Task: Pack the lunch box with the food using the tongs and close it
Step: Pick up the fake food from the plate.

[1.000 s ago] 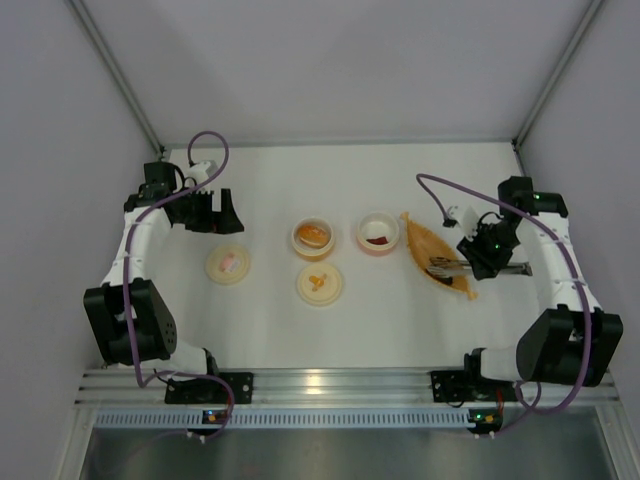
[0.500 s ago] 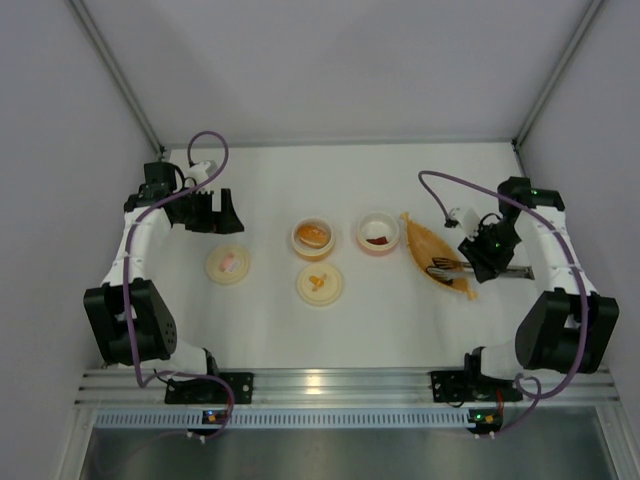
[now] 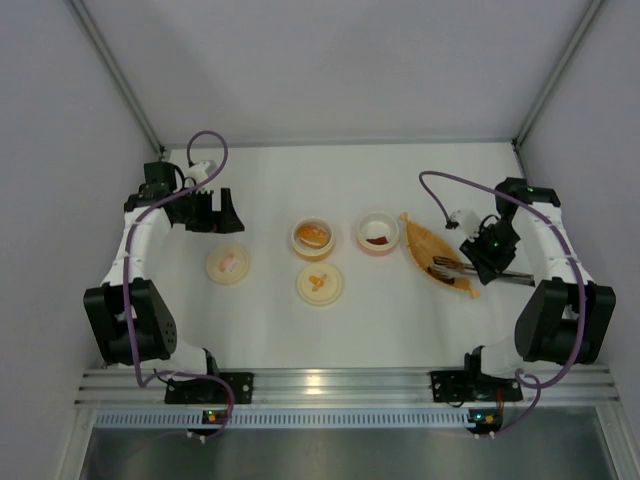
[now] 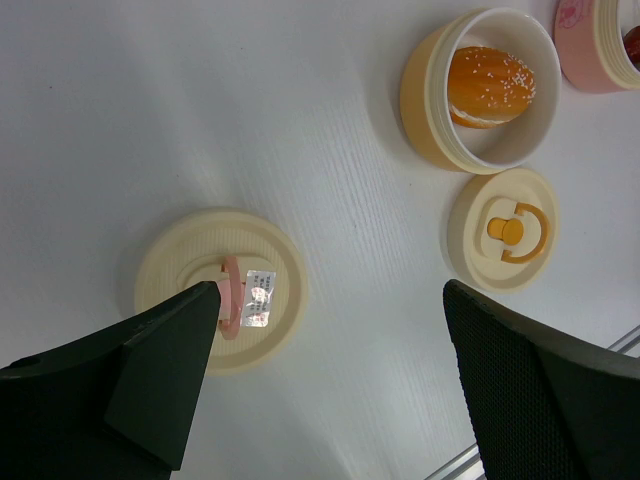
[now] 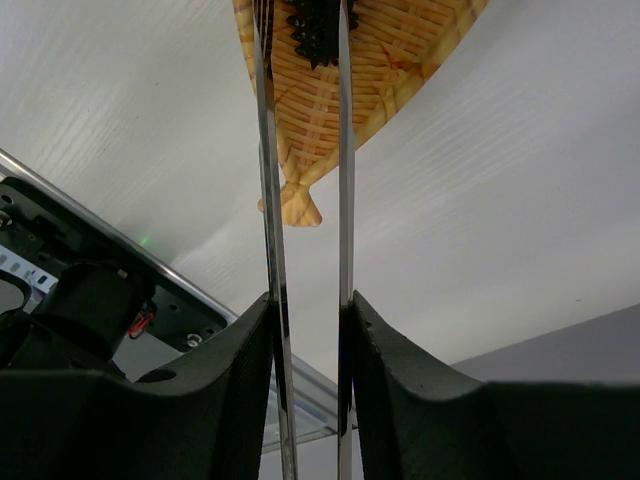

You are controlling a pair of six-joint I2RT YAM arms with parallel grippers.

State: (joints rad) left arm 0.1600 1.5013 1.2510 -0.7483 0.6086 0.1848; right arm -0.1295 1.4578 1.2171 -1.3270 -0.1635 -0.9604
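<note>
Where the woven tray (image 3: 420,238) lies at the right of the bench (image 4: 150,120), the right claw (image 5: 308,303) is above it, closed partway on the tongs (image 5: 267,180). One finger presses against each metal arm.

- Tongs point into the tray, with the arms on either side of a dark knobbly piece (image 5: 318,25) lying there. Cannot tell whether the piece is pinched, as the tips are cut off at the frame edge.
- Left claw (image 4: 330,295): wide open, holding nothing, above the lid with the pink handle (image 4: 185,255).
- Orange bowl (image 4: 420,100): uncovered, bun (image 4: 490,85) inside.
- Lid with the orange handle (image 4: 478,215): flat on the bench just beside that bowl.
- Pink bowl (image 3: 363,235): uncovered, red bit (image 3: 377,240) inside. It stands between the orange bowl and the tray.
</note>
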